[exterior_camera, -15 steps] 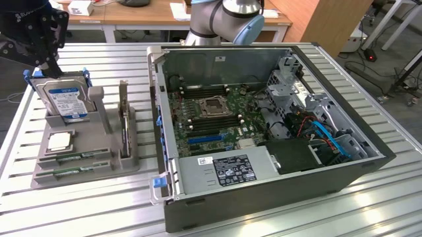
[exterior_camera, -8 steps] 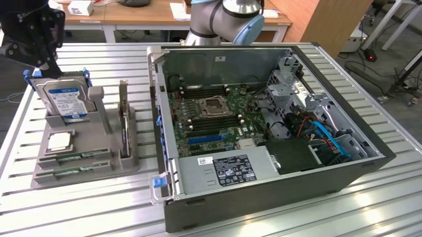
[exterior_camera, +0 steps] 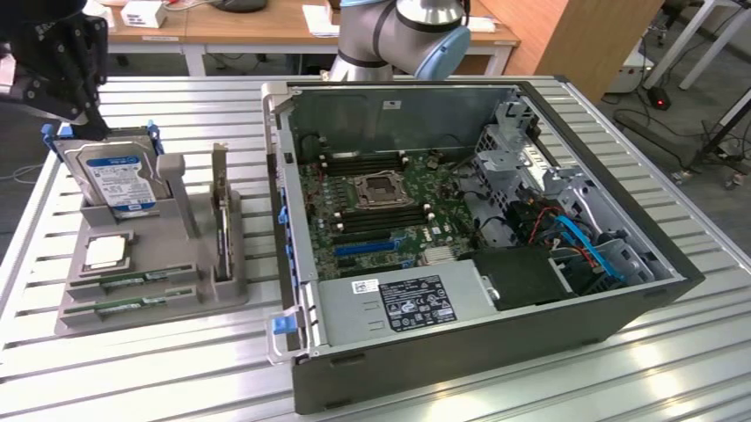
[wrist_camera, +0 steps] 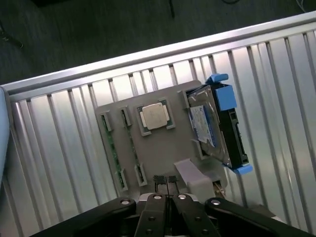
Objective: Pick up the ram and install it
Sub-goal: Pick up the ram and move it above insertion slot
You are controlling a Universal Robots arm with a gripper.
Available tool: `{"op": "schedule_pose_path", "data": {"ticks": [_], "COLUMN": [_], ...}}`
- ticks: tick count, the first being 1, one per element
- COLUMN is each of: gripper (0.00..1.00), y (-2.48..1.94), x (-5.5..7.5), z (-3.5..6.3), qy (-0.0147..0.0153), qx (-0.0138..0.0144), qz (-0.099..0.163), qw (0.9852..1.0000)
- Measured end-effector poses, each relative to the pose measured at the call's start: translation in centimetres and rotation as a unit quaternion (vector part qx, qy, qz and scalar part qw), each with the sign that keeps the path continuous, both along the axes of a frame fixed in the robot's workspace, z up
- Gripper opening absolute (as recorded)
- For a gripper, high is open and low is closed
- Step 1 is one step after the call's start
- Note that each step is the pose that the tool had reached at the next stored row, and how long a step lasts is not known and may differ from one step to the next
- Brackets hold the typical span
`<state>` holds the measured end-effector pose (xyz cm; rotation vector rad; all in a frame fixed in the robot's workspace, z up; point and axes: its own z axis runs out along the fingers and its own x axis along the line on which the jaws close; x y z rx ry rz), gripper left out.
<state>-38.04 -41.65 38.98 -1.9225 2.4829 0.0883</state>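
- The end effector [wrist_camera: 166, 180] hangs above the grey holder [exterior_camera: 141, 318], its fingers pressed together and holding nothing.
- The ram [exterior_camera: 141, 280] lies in a slot at the holder's front, beside the processor [exterior_camera: 105, 252]. A clean pick probably needs the fingers opened first, then set on its long edges.
- The open computer case [exterior_camera: 657, 290] stands on the exterior view's right.

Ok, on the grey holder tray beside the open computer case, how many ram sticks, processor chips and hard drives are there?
Long, thin green ram sticks: 2
Small square silver processor chip: 1
Boxy silver hard drive with blue-white label: 1
Total: 4
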Motion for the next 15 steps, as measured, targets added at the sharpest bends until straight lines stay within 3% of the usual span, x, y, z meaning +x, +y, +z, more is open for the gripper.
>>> {"op": "schedule_pose_path", "data": {"ticks": [4, 8, 15], "gripper": [0.09, 0.09, 0.09], "y": [0.0, -0.01, 0.0], "x": [0.0, 0.01, 0.0], "z": [-0.03, -0.06, -0.11], "qy": [0.0, 0.0, 0.0], "qx": [0.0, -0.0001, -0.0003], "qz": [0.031, 0.062, 0.116], "qw": [0.9995, 0.998, 0.9932]}}
